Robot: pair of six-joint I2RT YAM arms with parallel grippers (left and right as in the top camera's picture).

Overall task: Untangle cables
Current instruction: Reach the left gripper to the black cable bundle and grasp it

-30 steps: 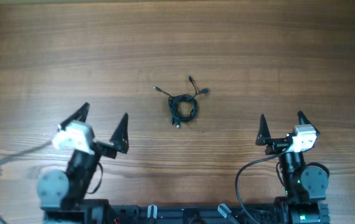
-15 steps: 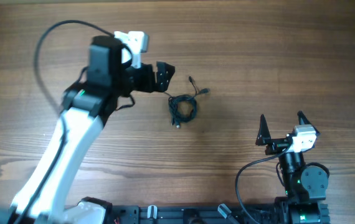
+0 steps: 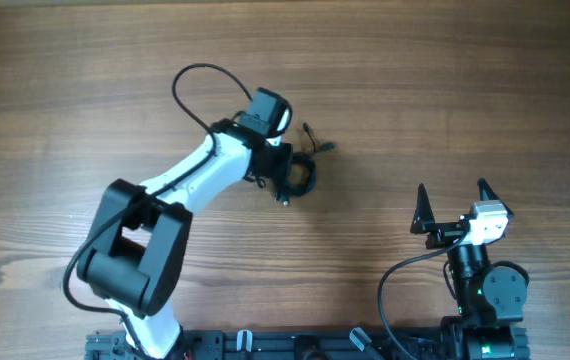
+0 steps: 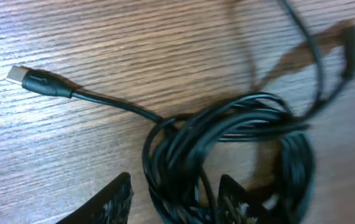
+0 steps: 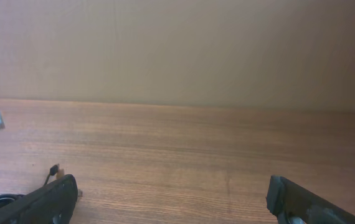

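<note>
So, cables (image 3: 300,172): one small black knotted bundle lay on the counter (image 3: 465,80), near its middle, with two plug ends sticking out toward the far right.
Loose strand: in the left wrist view one plug (image 4: 25,76) lay flat on the wood, its cord running back into the knot.
Left arm (image 3: 205,165): reached out over the counter, its wrist directly above the bundle.
Left jaws: partly apart, fingertips (image 4: 118,193) straddling several loops of the bundle; whether they pinched the strands could not be told.
Right arm (image 3: 485,270): sat at the near edge, well apart from the cables.
Right jaws: spread wide above bare wood.
</note>
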